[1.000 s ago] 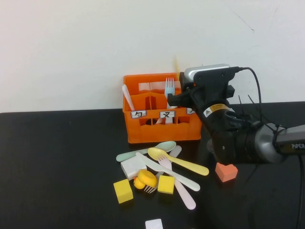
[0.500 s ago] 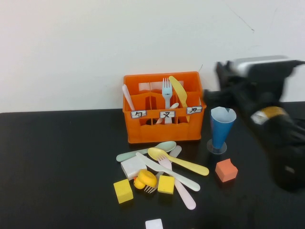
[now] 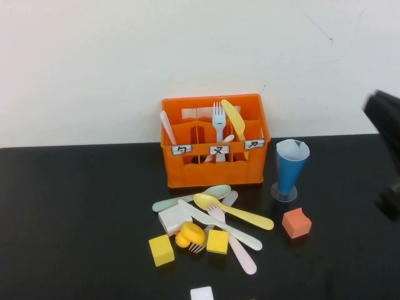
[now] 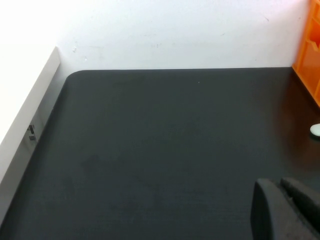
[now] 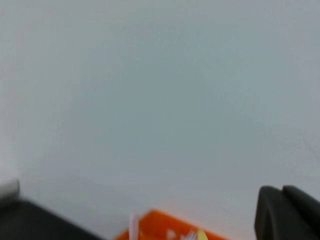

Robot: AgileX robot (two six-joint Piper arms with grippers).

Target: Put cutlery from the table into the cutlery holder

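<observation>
The orange cutlery holder (image 3: pixel 212 150) stands at the back of the black table (image 3: pixel 75 219). It holds a pink spoon (image 3: pixel 166 128), a pale fork (image 3: pixel 218 119) and a yellow knife (image 3: pixel 234 120). Loose cutlery lies in a pile in front: a pale green spoon (image 3: pixel 187 198), a yellow spoon (image 3: pixel 231 210), a white knife (image 3: pixel 222 226), a pink fork (image 3: pixel 240 253) and a fork (image 3: pixel 199 245) partly hidden. My right gripper (image 3: pixel 386 134) is a dark blur at the right edge, raised and clear of the holder, which shows in its wrist view (image 5: pixel 165 231). My left gripper (image 4: pixel 285 212) hovers over bare table, left of the holder (image 4: pixel 310 55).
A blue cone cup (image 3: pixel 290 167) stands right of the holder, with an orange cube (image 3: pixel 296 223) in front of it. Yellow cubes (image 3: pixel 161 250), a white cube (image 3: pixel 175 219), a yellow rubber duck (image 3: pixel 192 234) and a white piece (image 3: pixel 202 293) lie among the pile. A white wall is behind.
My right arm has drawn back from above the holder to the right edge. The yellow knife now stands in the holder's right compartment. The blue cup is uncovered.
</observation>
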